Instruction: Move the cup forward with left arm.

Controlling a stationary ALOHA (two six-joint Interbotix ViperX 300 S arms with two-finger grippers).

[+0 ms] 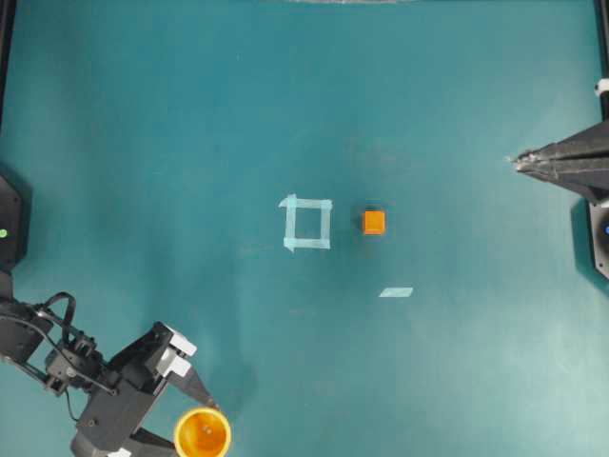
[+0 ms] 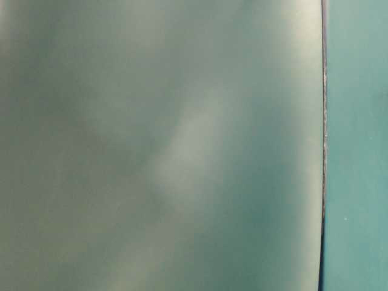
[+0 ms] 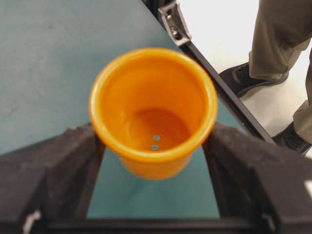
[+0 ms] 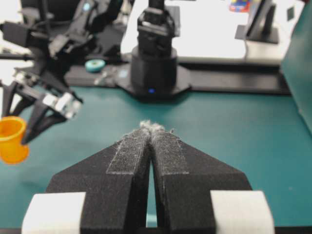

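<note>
Right now my left tool (image 1: 195, 424) sits at the near left corner of the table (image 1: 190, 124), and the cup (image 1: 202, 434) is held up off the table between its two fingers (image 3: 58, 165). From my left wrist view the cup fills the gap, with a finger close on each side of its wall. My jaws are spread wide, and the pads press the plastic, but I cannot tell for sure whether this is a firm hold.

My right tool (image 4: 151, 129) is clenched, fingertips together, parked at the far right edge and well apart from everything.

The cup is very near the table edge; the wrist view shows the black frame rail (image 3: 219, 83) just beyond it, and a person's shoes (image 3: 253, 73) on the floor past that. That is my main worry. If I set it down and push with only one finger in contact, the cup may spin or tip and roll off the edge. If I squeeze too hard, the thin wall may flex and pop out. If I shove it low and fast, the rim may lag and it could topple.

Further out lie the tape square (image 1: 307, 223) and the small orange cube (image 1: 374, 222), well apart from the cup. A crooked push could send the cup toward them.

The table-level view is blurred and tells me nothing.
</note>
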